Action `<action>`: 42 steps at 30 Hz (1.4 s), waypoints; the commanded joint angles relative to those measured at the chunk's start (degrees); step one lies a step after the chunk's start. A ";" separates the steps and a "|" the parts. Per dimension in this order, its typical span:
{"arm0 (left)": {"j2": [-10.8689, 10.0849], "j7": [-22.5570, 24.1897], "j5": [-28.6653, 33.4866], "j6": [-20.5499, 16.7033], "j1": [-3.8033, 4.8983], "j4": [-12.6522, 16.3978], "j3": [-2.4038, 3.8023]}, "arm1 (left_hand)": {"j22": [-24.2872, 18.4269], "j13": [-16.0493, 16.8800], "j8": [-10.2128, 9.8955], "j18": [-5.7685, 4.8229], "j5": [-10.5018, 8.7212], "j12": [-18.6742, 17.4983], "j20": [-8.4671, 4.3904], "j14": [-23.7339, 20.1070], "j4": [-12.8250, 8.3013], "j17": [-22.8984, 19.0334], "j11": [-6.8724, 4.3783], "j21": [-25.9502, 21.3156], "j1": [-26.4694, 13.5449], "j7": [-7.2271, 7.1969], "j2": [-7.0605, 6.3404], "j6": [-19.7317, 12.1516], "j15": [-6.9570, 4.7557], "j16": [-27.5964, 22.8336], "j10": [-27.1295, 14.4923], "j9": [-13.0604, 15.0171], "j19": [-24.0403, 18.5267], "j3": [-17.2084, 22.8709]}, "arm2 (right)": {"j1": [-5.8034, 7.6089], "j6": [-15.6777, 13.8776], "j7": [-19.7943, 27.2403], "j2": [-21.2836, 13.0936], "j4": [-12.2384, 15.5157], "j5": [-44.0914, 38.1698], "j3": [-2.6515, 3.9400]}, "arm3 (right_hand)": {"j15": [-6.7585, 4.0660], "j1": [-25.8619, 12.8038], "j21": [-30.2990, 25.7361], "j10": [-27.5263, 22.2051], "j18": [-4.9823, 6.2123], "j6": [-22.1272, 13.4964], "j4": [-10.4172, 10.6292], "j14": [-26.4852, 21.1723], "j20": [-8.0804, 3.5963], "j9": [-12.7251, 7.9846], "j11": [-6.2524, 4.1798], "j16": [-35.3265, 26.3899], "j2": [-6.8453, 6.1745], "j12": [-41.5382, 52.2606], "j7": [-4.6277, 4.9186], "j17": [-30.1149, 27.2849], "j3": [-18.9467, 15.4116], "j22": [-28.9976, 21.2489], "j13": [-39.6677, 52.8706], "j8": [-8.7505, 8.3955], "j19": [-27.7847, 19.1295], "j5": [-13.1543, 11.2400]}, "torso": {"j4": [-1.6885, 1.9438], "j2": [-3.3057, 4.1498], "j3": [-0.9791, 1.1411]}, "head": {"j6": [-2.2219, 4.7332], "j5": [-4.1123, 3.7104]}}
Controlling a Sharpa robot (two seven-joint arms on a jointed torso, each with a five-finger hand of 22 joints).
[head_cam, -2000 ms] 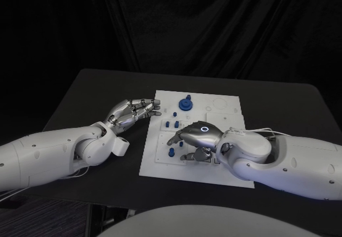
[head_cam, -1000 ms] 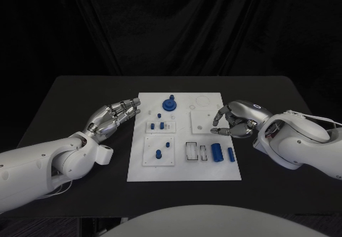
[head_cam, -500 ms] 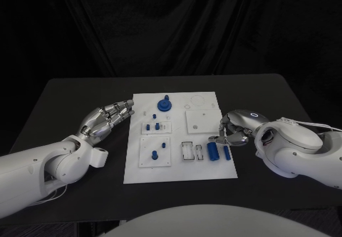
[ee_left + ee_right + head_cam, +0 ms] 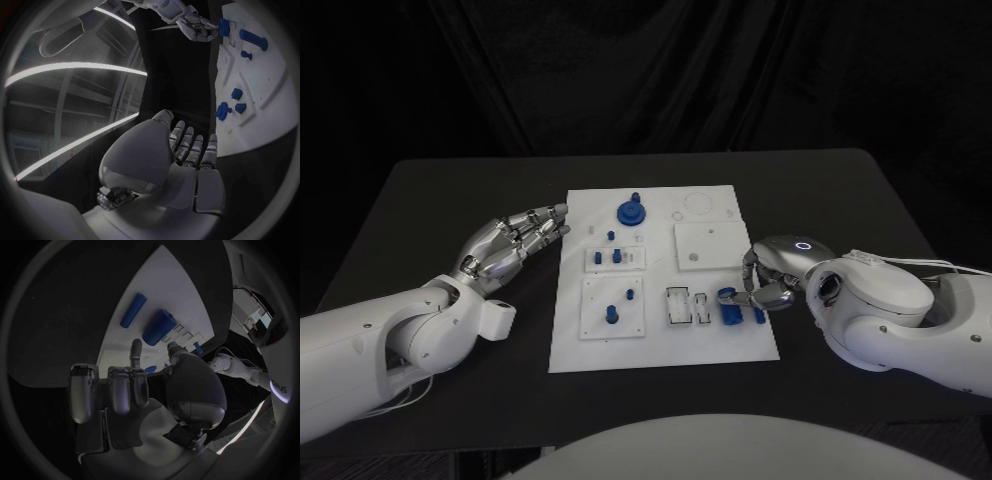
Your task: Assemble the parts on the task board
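Observation:
The white task board [image 4: 661, 345] lies mid-table. On it stand a blue knob [image 4: 633, 211], small blue pegs [image 4: 600, 257] and further pegs [image 4: 615, 315]. Two blue cylinders [image 4: 734, 308] lie near its right edge, also in the right wrist view [image 4: 159, 327]. My right hand [image 4: 773, 275] hovers at the far end of the cylinders. One finger [image 4: 134, 352] points at the thicker cylinder, the others are curled, and nothing is held. My left hand [image 4: 516, 240] floats beside the board's left edge with fingers extended, holding nothing.
Black table [image 4: 459, 190] surrounds the board. Empty rectangular slots [image 4: 679, 305] sit left of the cylinders, and a square white plate [image 4: 707, 243] lies behind them. The left wrist view shows the board [image 4: 269, 95] and my right hand [image 4: 195, 26] beyond it.
My right hand has come from the square plate toward me and over to the two cylinders, its fingers curling in. The left hand has stayed beside the board.

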 commanded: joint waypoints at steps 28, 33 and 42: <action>0.09 7.05 0.29 2.74 -0.27 -0.14 0.04 | 1.31 0.34 1.19 -0.10 0.36 2.73 0.86 1.15 0.00 0.25 2.32 0.88 0.25 2.19 0.14 3.74 1.46 2.19 2.10 0.54 1.28 1.27 | -3.10 5.71 -1.72 4.72 -3.77 -1.91 0.05 | -0.53 -0.46 -0.48 5.95 -0.18 0.91 -0.06 5.91 -0.34 0.62 -0.51 0.11 1.94 0.15 0.01 15.06 1.96 13.57 15.07 -2.53 4.19 7.82 | 0.03 -0.10 -0.05 | -0.01 0.54; -0.02 6.81 0.29 2.89 -0.35 -0.13 0.04 | 1.41 0.34 1.26 -0.19 0.36 2.87 0.89 1.27 0.02 0.28 2.48 0.93 0.25 2.24 0.14 3.92 1.59 2.40 2.23 0.56 1.38 1.35 | -3.45 5.57 -1.59 5.09 -4.26 -1.62 0.06 | -0.70 1.27 -0.57 5.95 -0.14 1.86 -0.16 5.91 -0.43 1.15 -0.72 0.11 3.40 0.15 -0.25 15.06 3.97 13.51 15.07 -3.61 4.09 16.32 | 0.02 -0.12 -0.05 | -0.01 0.68; -0.07 6.53 0.29 3.13 -0.57 -0.19 0.04 | 1.62 0.34 1.35 -0.38 0.41 3.05 0.92 1.51 0.03 0.34 2.68 1.03 0.26 2.31 0.13 4.13 1.82 2.81 2.41 0.59 1.57 1.51 | -3.63 -1.26 1.28 5.05 -4.33 5.25 0.09 | -1.67 9.78 -0.23 5.95 -0.21 2.59 -0.99 5.89 -1.30 5.67 -1.86 0.06 2.75 0.15 -1.52 14.97 9.75 13.61 15.07 -1.62 4.20 37.08 | 0.03 -0.14 0.00 | -0.01 0.93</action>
